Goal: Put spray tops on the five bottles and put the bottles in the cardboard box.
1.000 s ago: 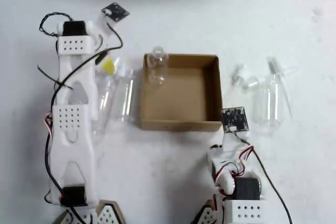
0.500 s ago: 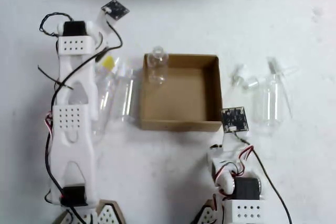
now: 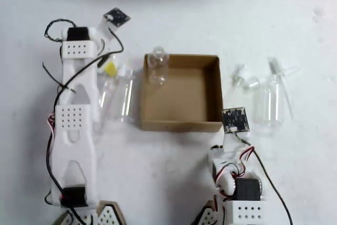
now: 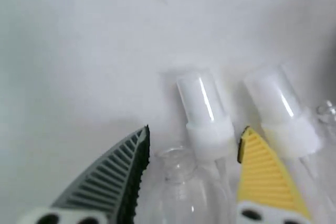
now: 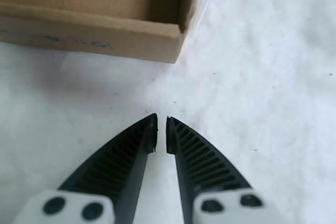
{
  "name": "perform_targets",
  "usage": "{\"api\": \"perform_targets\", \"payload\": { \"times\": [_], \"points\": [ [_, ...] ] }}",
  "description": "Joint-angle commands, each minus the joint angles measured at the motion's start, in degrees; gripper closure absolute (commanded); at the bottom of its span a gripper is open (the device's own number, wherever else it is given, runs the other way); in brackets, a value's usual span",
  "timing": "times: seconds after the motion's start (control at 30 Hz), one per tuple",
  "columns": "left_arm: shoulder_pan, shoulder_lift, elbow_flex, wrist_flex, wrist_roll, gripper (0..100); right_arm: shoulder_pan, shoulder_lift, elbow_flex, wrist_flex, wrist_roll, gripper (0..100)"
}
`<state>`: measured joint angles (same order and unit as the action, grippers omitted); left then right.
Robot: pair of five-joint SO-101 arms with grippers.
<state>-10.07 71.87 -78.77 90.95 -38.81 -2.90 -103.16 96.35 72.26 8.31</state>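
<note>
Three clear bottles (image 3: 118, 96) lie side by side on the table left of the cardboard box (image 3: 181, 125). My left gripper (image 3: 111, 69) hovers over their necks, open. In the left wrist view, its grey finger (image 4: 118, 179) and yellow finger (image 4: 262, 174) straddle a white spray top (image 4: 205, 114) and an open bottle neck (image 4: 181, 169); a second spray top (image 4: 281, 111) lies just outside the yellow finger. One uncapped bottle (image 3: 157, 64) stands at the box's far left corner. My right gripper (image 5: 160, 129) is shut above bare table near the box's corner (image 5: 173, 40).
Right of the box lie another clear bottle (image 3: 268, 101), a loose spray top (image 3: 239, 75) and a thin dip tube (image 3: 279, 69). The right arm's base (image 3: 239, 193) sits at the near edge. Open table lies in front of the box.
The left arm's wrist has shifted slightly right and toward the near side, bringing its gripper closer over the bottle necks. The right arm has not moved.
</note>
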Motion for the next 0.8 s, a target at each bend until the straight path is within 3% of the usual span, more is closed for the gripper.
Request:
{"api": "perform_targets", "payload": {
  "times": [0.0, 0.77],
  "points": [
    [-1.8, -4.4, -1.5, 1.1, -0.5, 75, 0.0, 0.0, 0.5, 0.3, 0.5, 98.4],
    [-4.6, -8.1, -1.5, -1.6, -0.6, 75, 0.0, 0.0, 0.5, 0.3, 0.5, 98.4]
  ]
}}
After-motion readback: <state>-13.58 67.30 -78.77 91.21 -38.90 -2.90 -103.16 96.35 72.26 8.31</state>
